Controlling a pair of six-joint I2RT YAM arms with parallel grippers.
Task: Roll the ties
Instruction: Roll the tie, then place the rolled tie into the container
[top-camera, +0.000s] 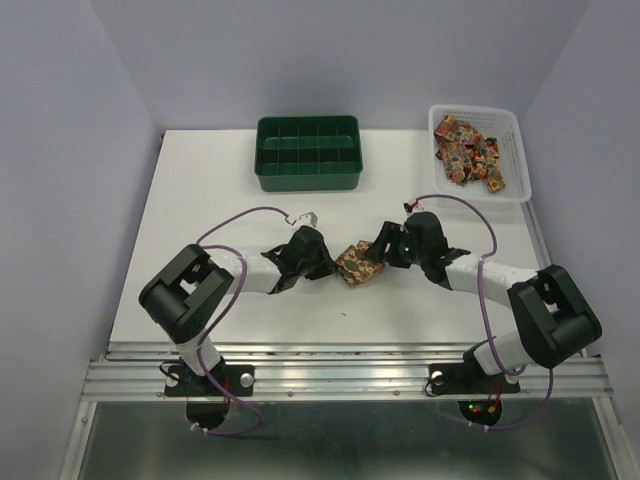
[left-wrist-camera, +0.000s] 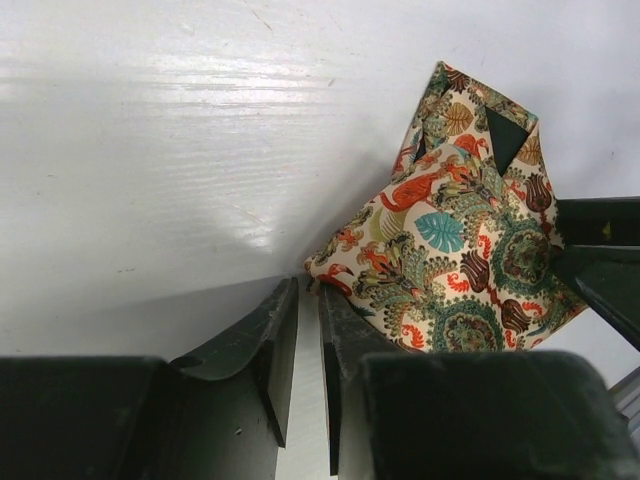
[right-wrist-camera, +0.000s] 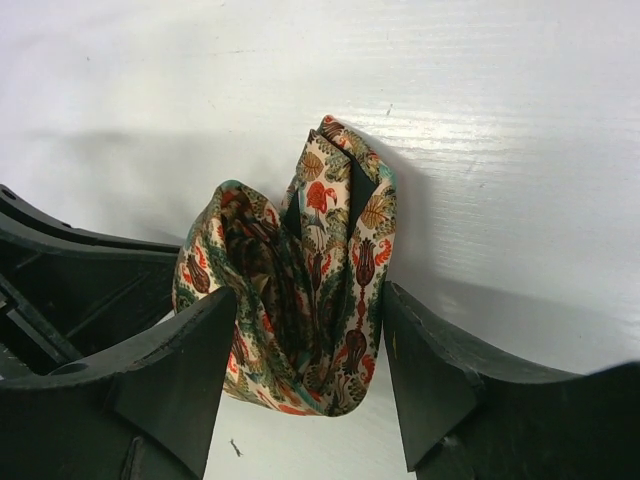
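- A white table (top-camera: 220, 200) fills the middle of the overhead view.
- A dark green tray (top-camera: 306, 180), split into small cells, sits at its far edge.
- A white mesh basket (top-camera: 519, 165) stands in the far right corner, well apart from the tray.
- A ribbed metal rail (top-camera: 340, 372) runs along the near edge.

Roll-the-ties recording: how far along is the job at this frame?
Done: nothing visibly finished; the green tray looks empty. In hand: one tie sits mid-table as a loose bundle, the right gripper with its jaws part open around it, the left gripper shut beside its edge. Left: tightening this roll, then the ties heaped in the white basket.
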